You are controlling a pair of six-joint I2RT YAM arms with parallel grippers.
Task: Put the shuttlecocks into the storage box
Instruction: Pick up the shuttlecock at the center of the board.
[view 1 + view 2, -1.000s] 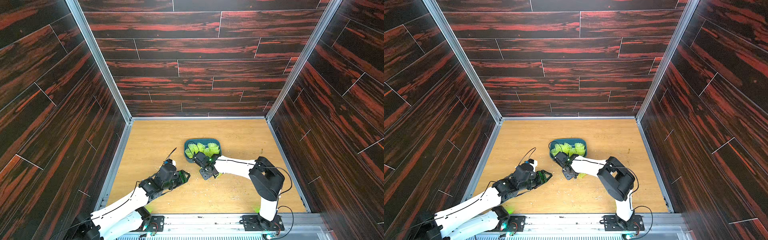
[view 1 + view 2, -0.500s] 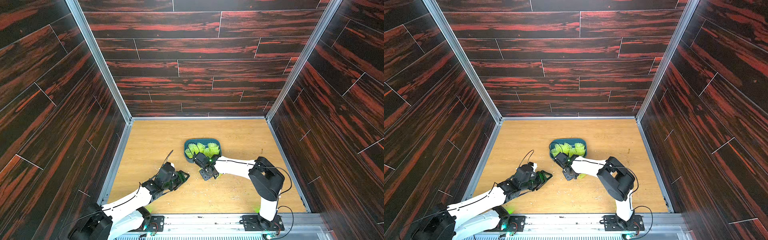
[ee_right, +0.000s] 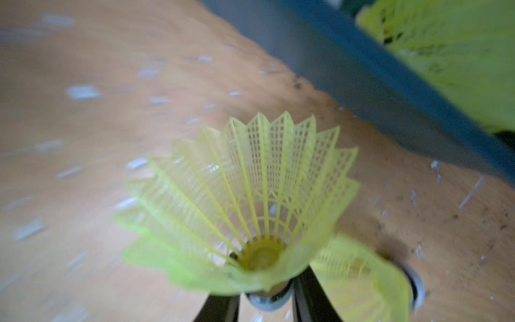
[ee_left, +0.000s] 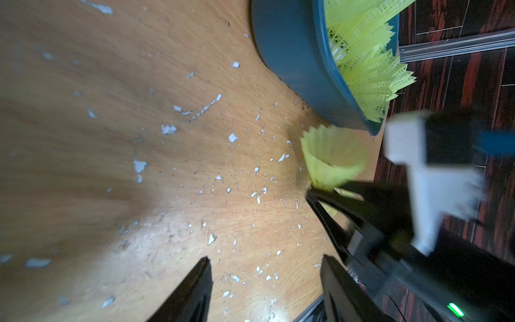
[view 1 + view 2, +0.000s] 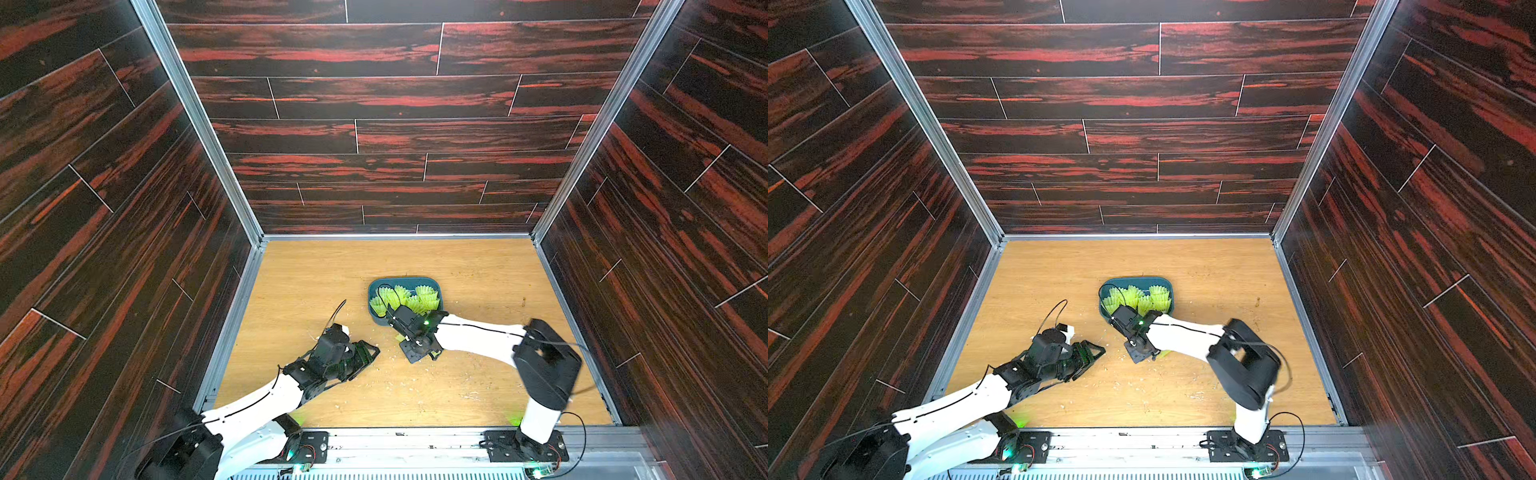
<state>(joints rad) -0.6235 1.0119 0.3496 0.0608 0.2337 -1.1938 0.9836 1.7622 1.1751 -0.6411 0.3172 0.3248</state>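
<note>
**Right gripper** [image 3: 264, 292]. Only the tips of its two black fingers [image 3: 220, 306] enter the right wrist view; the frame edge cuts off the rest, and motion blur softens the surroundings. The fingers stand close on either side of the rounded base of a shuttlecock [image 3: 250, 195] and press against it, so the jaws are closed on that base. The skirt opens toward the camera and its rim hides only part of the cork. In both top views the gripper body covers the fingertips, and only slivers of yellow-green show beside it. The shuttlecock is outside the storage box [image 5: 415, 282], just beside its near wall and low over the tabletop [image 4: 111, 139].

**Second shuttlecock** [image 3: 365, 281]. It lies just beside the gripped one, blurred and partly cut off. Whether it touches the fingers cannot be told.

**Left gripper** [image 4: 264, 259]. Its two black wedge-shaped fingers stand well apart with nothing between them, over bare tabletop. Contact with the surface cannot be judged.

**Materials.**
- The skirt is a moulded yellow-green lattice of thin ribs with a scalloped edge.
- The storage box is smooth teal plastic, shallow, with rounded corners, and sits near the table's middle.
- The box holds a cluster of shuttlecocks [image 5: 409, 299], whose skirts rise above the rim.
- The tabletop is light wood grain, littered with small white flecks [image 4: 167, 129].
- The walls [image 5: 374, 124] are dark, red-streaked planks.
</note>
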